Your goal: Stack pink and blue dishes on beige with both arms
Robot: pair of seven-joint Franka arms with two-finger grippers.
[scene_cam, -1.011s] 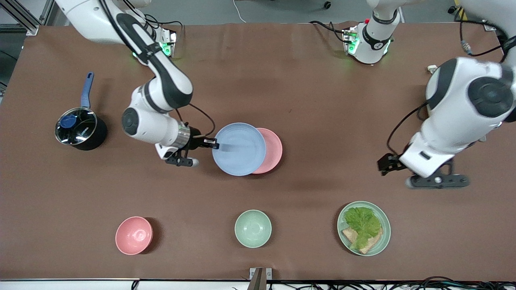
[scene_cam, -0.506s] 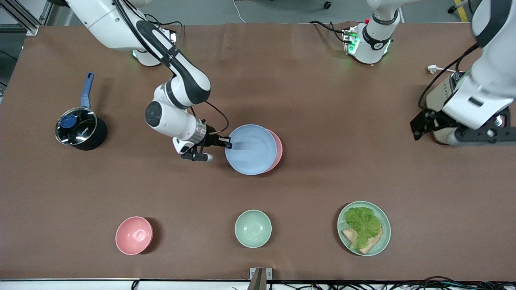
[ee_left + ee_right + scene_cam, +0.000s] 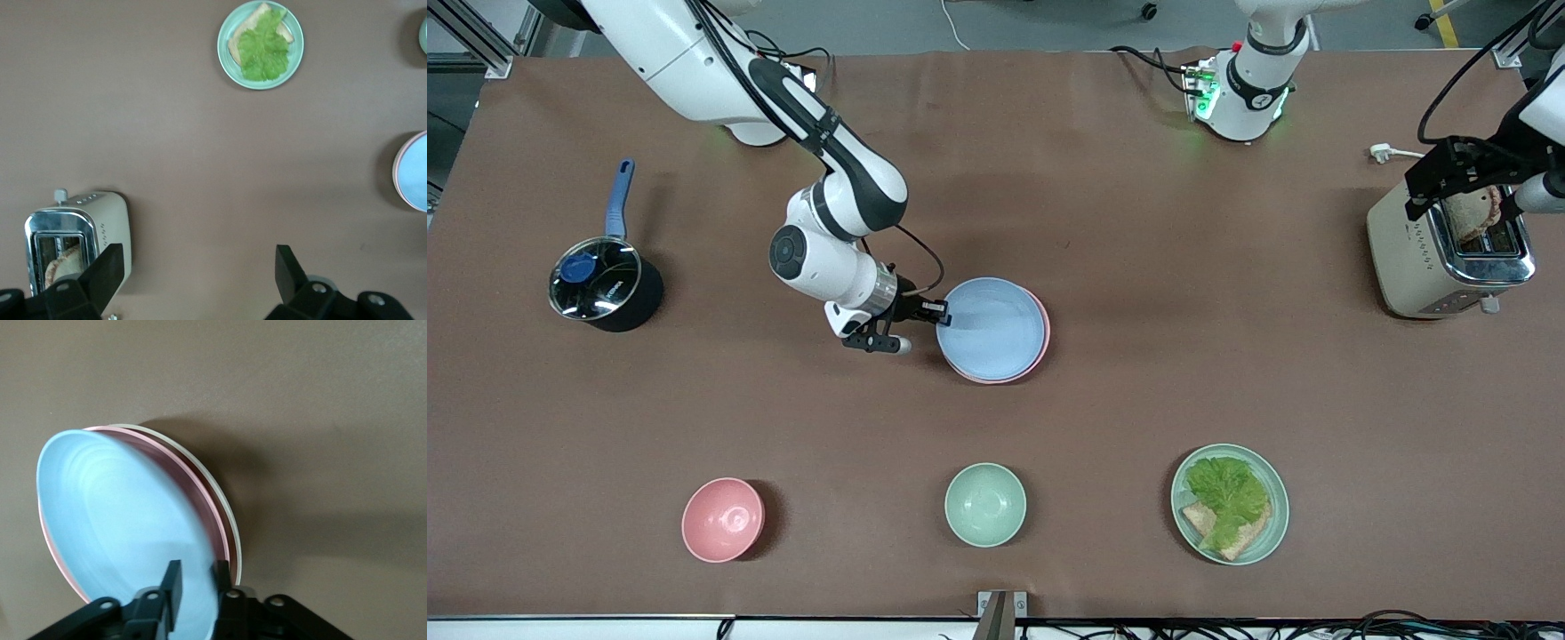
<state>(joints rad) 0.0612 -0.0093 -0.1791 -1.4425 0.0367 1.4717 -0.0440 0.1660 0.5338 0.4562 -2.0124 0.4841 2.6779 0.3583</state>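
Brown table (image 3: 1138, 267): right tool (image 3: 937, 308) releases blue plate (image 3: 993, 327), concave-up, over pink plate (image 3: 1040, 338); left tool (image 3: 193, 273) agape above toaster (image 3: 1440, 258).

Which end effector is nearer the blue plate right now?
The right. The right end effector is releasing the rim of the blue plate, on the side toward the right arm's end of the table. The left end effector hangs open over the toaster, well away.

The beige plate (image 3: 223, 503) shows only as a thin cream rim under the pink plate (image 3: 210, 510); the blue plate (image 3: 992, 327) covers almost all of both. Beneath the left hand (image 3: 197, 280), the toaster (image 3: 73, 243) partly hides its bread.
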